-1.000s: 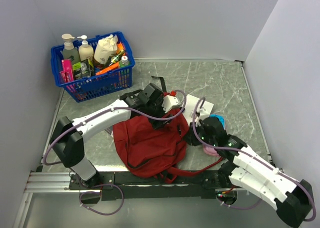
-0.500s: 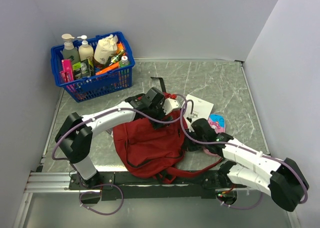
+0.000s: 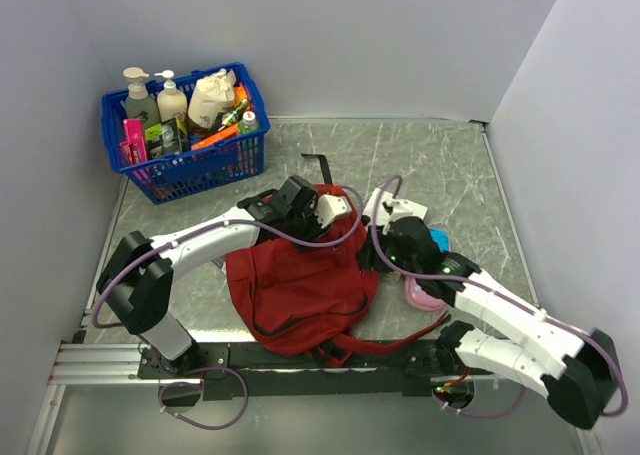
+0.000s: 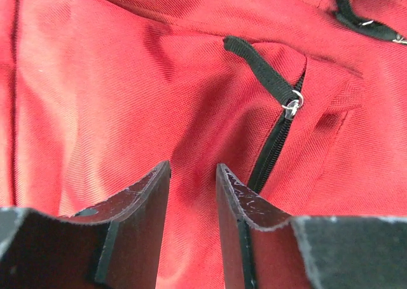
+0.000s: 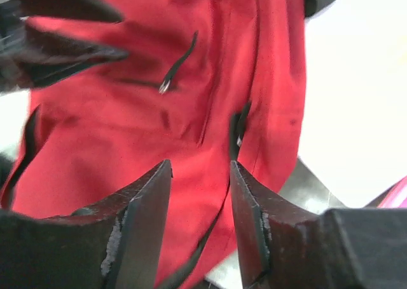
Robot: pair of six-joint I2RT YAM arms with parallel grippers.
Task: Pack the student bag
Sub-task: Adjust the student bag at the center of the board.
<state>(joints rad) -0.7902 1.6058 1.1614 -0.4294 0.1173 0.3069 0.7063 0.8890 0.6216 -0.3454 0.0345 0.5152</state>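
Both grippers are working at the bag.
The bag [image 3: 300,290] is lying mid-table [image 3: 450,165], near the bases; the left gripper [image 4: 193,168] and right gripper [image 5: 200,165] are hovering over its fabric, fingers parted, gripping nothing.

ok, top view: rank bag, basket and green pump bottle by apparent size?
1-2 (unranked): bag and basket look near alike in frame. The arms cover part of the bag, and the basket sits farther from the camera.
3: green pump bottle, clearly smallest.
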